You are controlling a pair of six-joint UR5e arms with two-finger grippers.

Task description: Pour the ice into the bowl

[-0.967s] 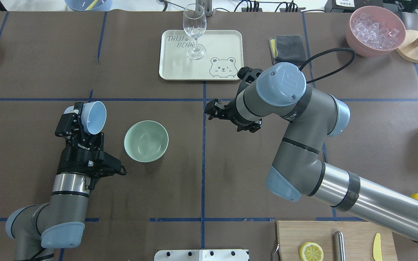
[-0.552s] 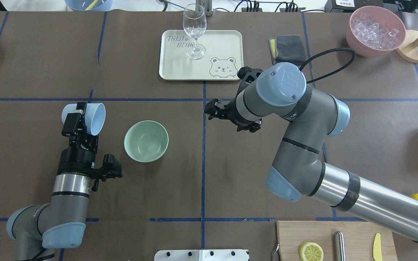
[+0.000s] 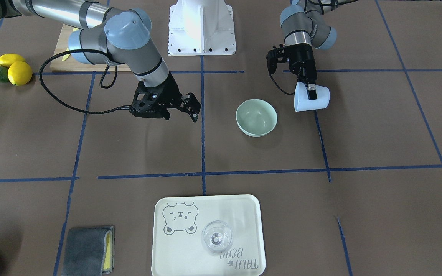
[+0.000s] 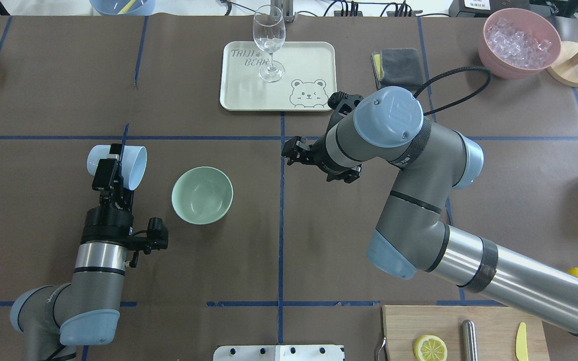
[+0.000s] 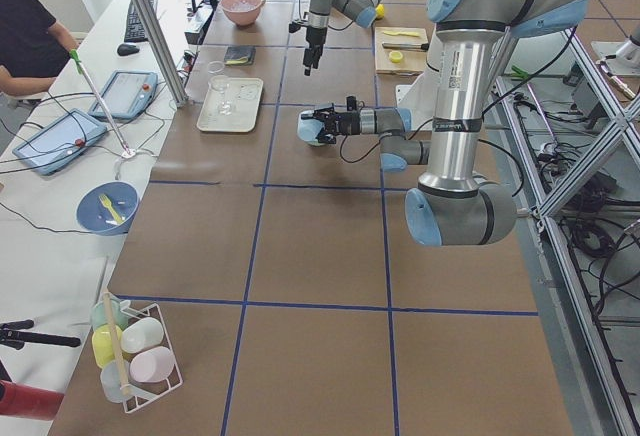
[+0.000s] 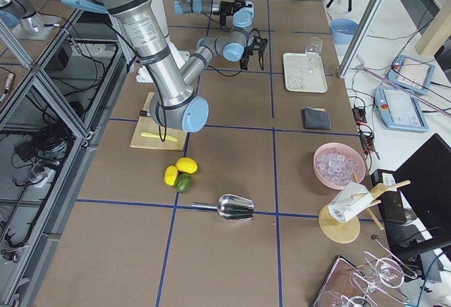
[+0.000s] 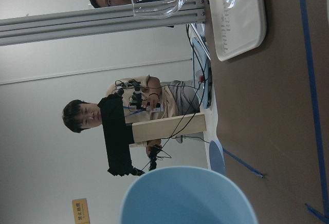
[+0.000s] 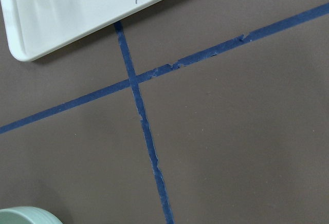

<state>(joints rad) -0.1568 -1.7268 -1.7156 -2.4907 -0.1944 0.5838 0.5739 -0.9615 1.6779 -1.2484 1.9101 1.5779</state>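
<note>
My left gripper (image 4: 113, 161) is shut on a light blue cup (image 4: 118, 165), which lies on its side above the table with its mouth toward the pale mint-green bowl (image 4: 202, 195). The cup is to the left of the bowl, not over it. In the front view the cup (image 3: 311, 99) is right of the bowl (image 3: 256, 117). The cup's rim fills the bottom of the left wrist view (image 7: 187, 196). I see no ice in the cup or in the bowl. My right gripper (image 3: 193, 109) hangs open and empty on the bowl's other side.
A cream tray (image 4: 249, 95) with a wine glass (image 4: 269, 42) stands at the back middle. A grey cloth (image 4: 397, 67) and a pink container (image 4: 489, 57) full of ice cubes are at the back right. A cutting board (image 4: 489, 326) is at the front right.
My left wrist has rolled, turning the blue cup from mouth half-upward to lying on its side. The right arm has not moved.
</note>
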